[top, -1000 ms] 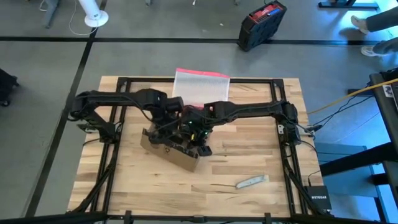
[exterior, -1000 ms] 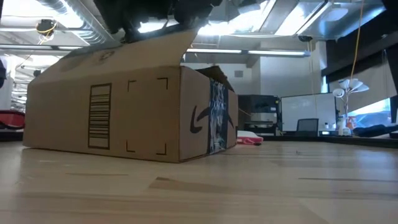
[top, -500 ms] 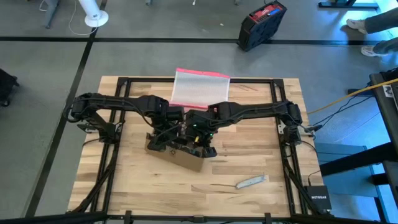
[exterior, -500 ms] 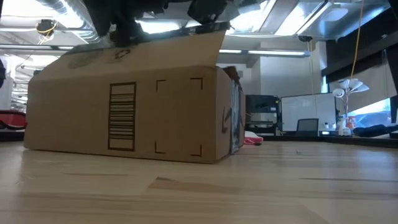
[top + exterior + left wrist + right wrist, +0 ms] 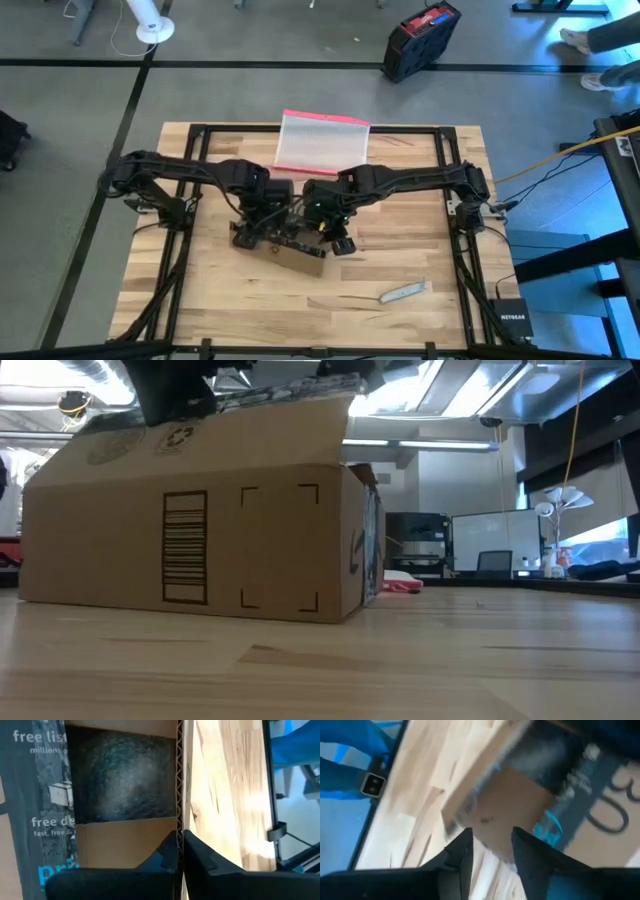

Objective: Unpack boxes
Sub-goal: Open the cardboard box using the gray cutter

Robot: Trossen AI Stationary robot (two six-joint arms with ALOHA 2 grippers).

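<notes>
1. At the middle of your table sits the brown cardboard box, resting on the wood with both arms meeting over its top.
2. Your left gripper is closed on the edge of a box flap; the left wrist view shows the corrugated edge pinched between the two dark fingers.
3. Your right gripper hangs over the box beside the left one, its fingers parted with a gap between them. Cardboard shows past them, but you cannot tell whether they touch it.
4. From table height, you see the flap tilted up above the box's long side, which carries a printed barcode and corner marks.
5. Black printed tape runs along the box top in the left wrist view.
6. Behind the box, at the table's far edge, lies a clear pouch with a pink-red edge.
7. Near the front of the table, well apart from the box, lies a small grey strip.
8. On the floor beyond the table stands a black and red case.
</notes>
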